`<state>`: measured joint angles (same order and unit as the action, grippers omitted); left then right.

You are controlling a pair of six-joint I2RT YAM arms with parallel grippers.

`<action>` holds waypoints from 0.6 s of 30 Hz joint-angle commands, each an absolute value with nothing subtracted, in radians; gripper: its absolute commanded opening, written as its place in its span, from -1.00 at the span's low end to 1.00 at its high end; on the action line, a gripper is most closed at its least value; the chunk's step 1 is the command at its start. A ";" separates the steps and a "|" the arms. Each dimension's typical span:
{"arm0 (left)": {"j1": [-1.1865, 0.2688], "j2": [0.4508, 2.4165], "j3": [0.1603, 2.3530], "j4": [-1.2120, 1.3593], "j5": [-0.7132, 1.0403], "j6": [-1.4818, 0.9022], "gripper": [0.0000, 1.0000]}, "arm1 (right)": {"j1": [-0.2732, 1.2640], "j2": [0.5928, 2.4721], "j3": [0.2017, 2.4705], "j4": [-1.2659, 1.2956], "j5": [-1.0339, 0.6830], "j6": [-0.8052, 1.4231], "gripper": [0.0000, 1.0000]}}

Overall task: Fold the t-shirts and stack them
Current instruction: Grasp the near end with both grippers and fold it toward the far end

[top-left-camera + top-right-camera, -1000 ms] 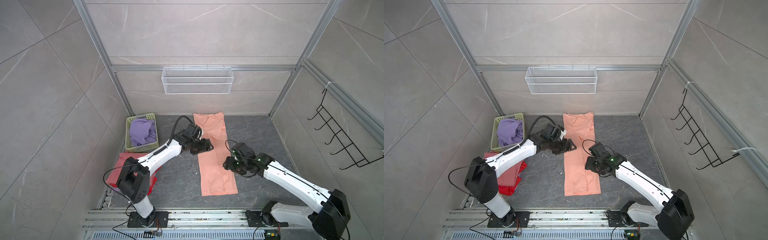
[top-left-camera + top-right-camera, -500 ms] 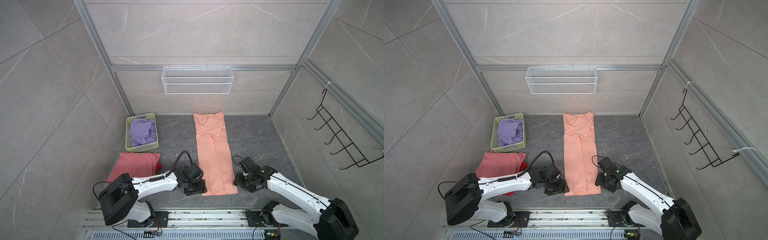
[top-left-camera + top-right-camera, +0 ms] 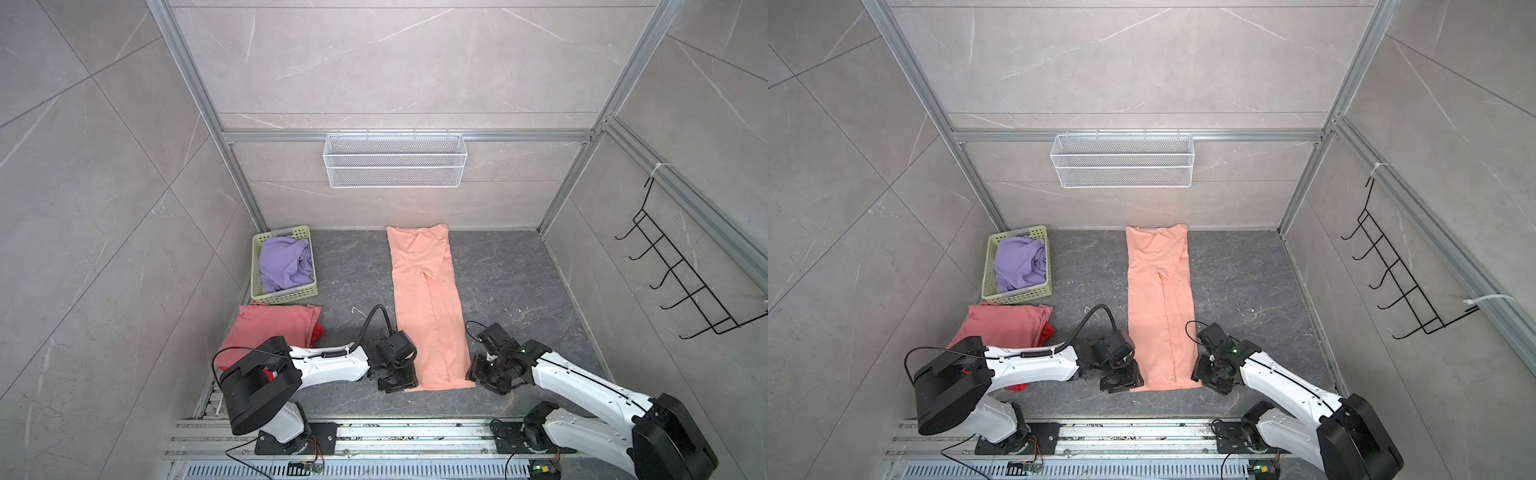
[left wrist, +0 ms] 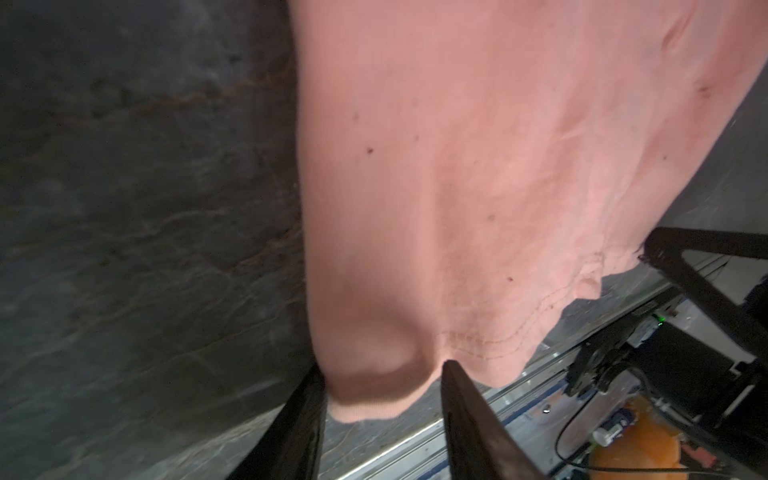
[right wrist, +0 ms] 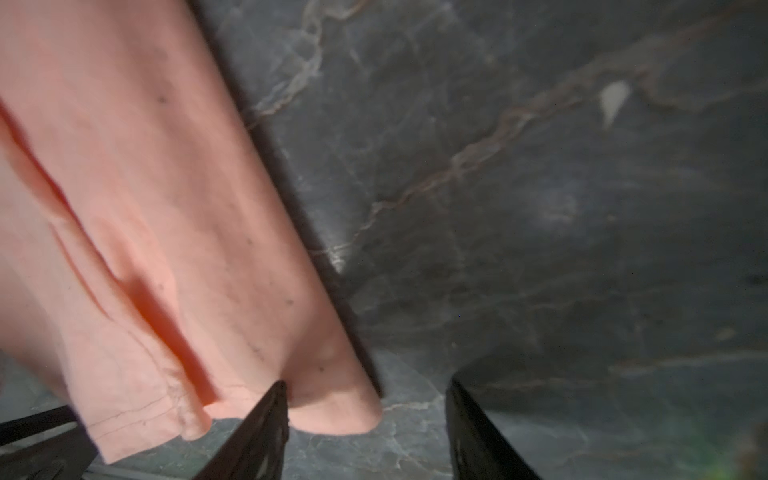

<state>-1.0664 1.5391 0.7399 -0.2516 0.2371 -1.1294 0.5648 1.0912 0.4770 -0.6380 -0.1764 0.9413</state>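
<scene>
Tee: the peach-pink tee [image 3: 428, 307] lies as a long narrow strip down the middle of the bench [image 3: 353, 270], its sides already folded in.
Left tool [image 4: 380, 370]: spread astride the near hem corner, with cloth bunched between the jaws; seemingly not yet pinched.
Right tool [image 5: 365, 386]: spread at the opposite near corner, one jaw on the cloth and the other over bare bench.
Purpose: probably to lift the hem for a lengthwise fold.
Stack: the dusty rose tee [image 3: 274, 328] lies on the red tee [image 3: 318, 330], well to the left.
Change: a second earlier both tools were at mid-strip; now they flank the hem.
</scene>
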 commanded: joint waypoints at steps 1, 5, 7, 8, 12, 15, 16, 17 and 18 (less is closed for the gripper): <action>-1.068 1.560 0.753 -0.280 0.214 -1.134 -0.37 | 0.592 1.136 0.447 -0.573 -0.212 0.979 0.12; -1.069 1.529 0.771 -0.314 0.207 -1.132 -0.75 | 0.615 1.143 0.479 -0.568 -0.206 0.983 -0.65; -1.069 1.501 0.790 -0.337 0.196 -1.132 -1.00 | 0.616 1.096 0.511 -0.575 -0.194 0.985 -0.89; -1.068 1.483 0.799 -0.346 0.191 -1.132 -1.00 | 0.617 1.068 0.533 -0.579 -0.188 0.987 -0.96; -1.044 1.437 0.856 -0.388 0.184 -1.104 -1.00 | 0.616 1.044 0.642 -0.609 -0.152 0.988 -1.00; -0.987 1.420 0.914 -0.414 0.195 -1.061 -1.00 | 0.616 1.085 0.736 -0.617 -0.118 0.973 -1.00; -0.959 1.419 0.936 -0.417 0.203 -1.040 -1.00 | 0.616 1.107 0.776 -0.616 -0.098 0.966 -1.00; -0.929 1.421 0.957 -0.419 0.212 -1.022 -1.00 | 0.616 1.131 0.806 -0.614 -0.081 0.958 -1.00; -0.892 1.430 0.983 -0.417 0.224 -1.001 -1.00 | 0.614 1.162 0.845 -0.608 -0.061 0.944 -1.00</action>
<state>-0.9638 1.4498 0.9222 -0.3862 0.2150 -1.0748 0.6113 1.1099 0.7689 -0.6010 -0.1364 0.9722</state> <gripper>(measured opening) 0.059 0.051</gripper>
